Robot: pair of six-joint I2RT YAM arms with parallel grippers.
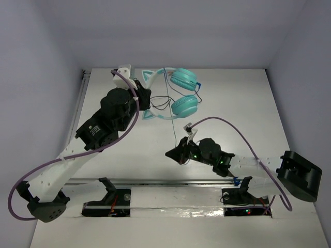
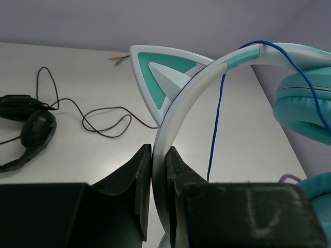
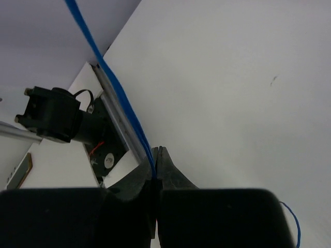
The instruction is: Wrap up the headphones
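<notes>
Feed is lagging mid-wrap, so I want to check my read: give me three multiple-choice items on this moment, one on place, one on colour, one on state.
1. Where does the left pincer hold the teal cat-ear headphones? A the headband; B an ear cup; C the plug.
2. What colour is the cable in the right pincer? A black; B white; C blue.
3. How is the right pincer? A wide open; B shut on the cable; C shut on nothing.
Answers: 1 A, it clamps the headband just below a cat ear. 2 C, the strand running into it is blue. 3 B, its jaws meet on the cable.
</notes>
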